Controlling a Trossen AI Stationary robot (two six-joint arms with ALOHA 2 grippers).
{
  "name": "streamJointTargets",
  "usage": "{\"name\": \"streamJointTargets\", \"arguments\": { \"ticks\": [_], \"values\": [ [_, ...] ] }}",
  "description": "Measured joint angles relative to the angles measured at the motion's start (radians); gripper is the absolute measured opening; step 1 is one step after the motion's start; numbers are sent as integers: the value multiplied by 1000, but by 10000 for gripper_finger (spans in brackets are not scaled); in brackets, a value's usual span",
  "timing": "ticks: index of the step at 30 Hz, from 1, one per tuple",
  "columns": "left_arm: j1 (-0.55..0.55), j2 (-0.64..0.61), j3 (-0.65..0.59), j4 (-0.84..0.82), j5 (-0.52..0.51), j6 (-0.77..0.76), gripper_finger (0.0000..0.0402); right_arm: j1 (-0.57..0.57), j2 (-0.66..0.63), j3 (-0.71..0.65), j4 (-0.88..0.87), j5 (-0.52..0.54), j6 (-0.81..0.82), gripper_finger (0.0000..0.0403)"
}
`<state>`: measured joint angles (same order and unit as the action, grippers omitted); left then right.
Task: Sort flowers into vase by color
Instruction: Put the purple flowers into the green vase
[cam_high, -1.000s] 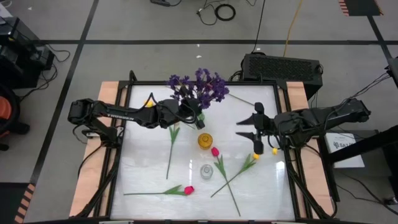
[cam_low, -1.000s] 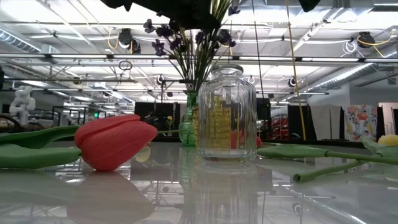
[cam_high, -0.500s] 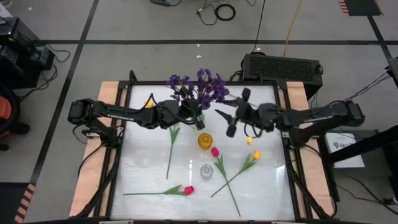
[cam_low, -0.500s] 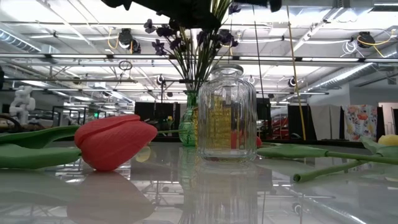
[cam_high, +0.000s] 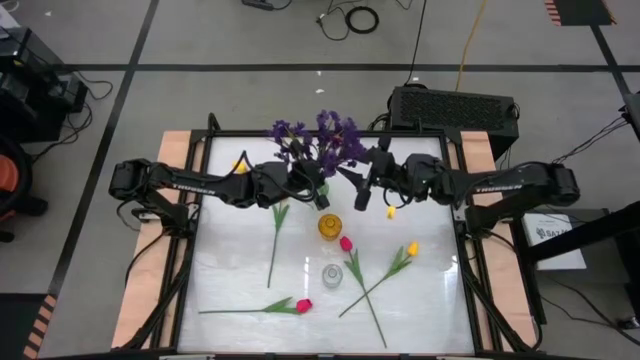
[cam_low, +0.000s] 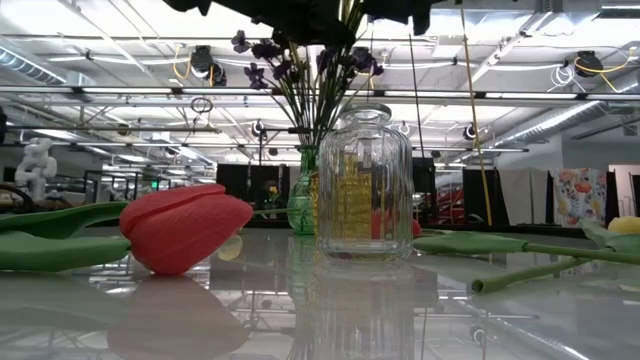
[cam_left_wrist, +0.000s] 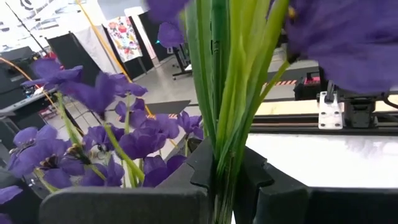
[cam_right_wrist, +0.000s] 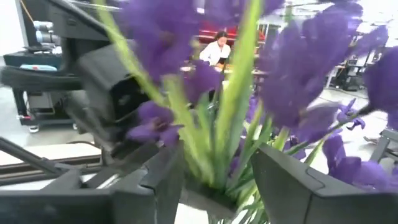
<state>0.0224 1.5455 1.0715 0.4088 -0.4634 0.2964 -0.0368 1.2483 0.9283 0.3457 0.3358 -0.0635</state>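
The purple flowers (cam_high: 320, 140) stand as a bunch with their green stems in a small green vase (cam_low: 303, 205). My left gripper (cam_high: 320, 186) is shut on those stems above the vase. My right gripper (cam_high: 358, 186) stands open at the bunch from the table's right. Its fingers (cam_right_wrist: 160, 180) are on either side of the stems (cam_right_wrist: 214, 155), and no touch shows. A yellow vase (cam_high: 329, 226) and a clear jar (cam_high: 331, 275) stand nearer. Two pink tulips (cam_high: 345, 243) (cam_high: 303, 305) and a yellow tulip (cam_high: 411, 248) lie flat on the table. My left gripper pinches the bunch of green stems (cam_left_wrist: 221, 168) between its two fingers, below the blooms. The fingers come in level from the table's left and lie across the stems. The bunch stands upright, with its lower ends down in the green vase.
Another green-stemmed flower (cam_high: 275, 240) lies on the white table under my left arm. A black box (cam_high: 455, 108) sits behind the far edge. Wooden rails (cam_high: 170, 230) run along the table's left and right sides. There is bare table at the near right.
My right gripper has swung from the table's right side toward the left and far edge, up to the purple bunch, turning as it went. The flowers and vases lie as before.
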Motion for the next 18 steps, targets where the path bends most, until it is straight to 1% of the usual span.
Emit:
{"name": "streamJointTargets", "arguments": {
  "ticks": [3,6,8,12,14,18],
  "values": [
    [-5,0,0,0,-6,0,43,-8,24,0,39,-1,-1,153],
    [-7,0,0,2,-15,-1,70,-9,41,0,80,3,-3,121],
    [-12,0,0,5,-32,-1,91,-9,44,0,93,6,-3,92],
    [-37,-3,0,16,-78,10,131,-10,43,0,94,9,-4,20],
    [-54,-6,0,36,-99,31,149,-10,43,0,93,9,-4,8],
    [-95,-31,18,25,-159,61,186,-10,43,0,91,23,-1,9]
  ]
}}
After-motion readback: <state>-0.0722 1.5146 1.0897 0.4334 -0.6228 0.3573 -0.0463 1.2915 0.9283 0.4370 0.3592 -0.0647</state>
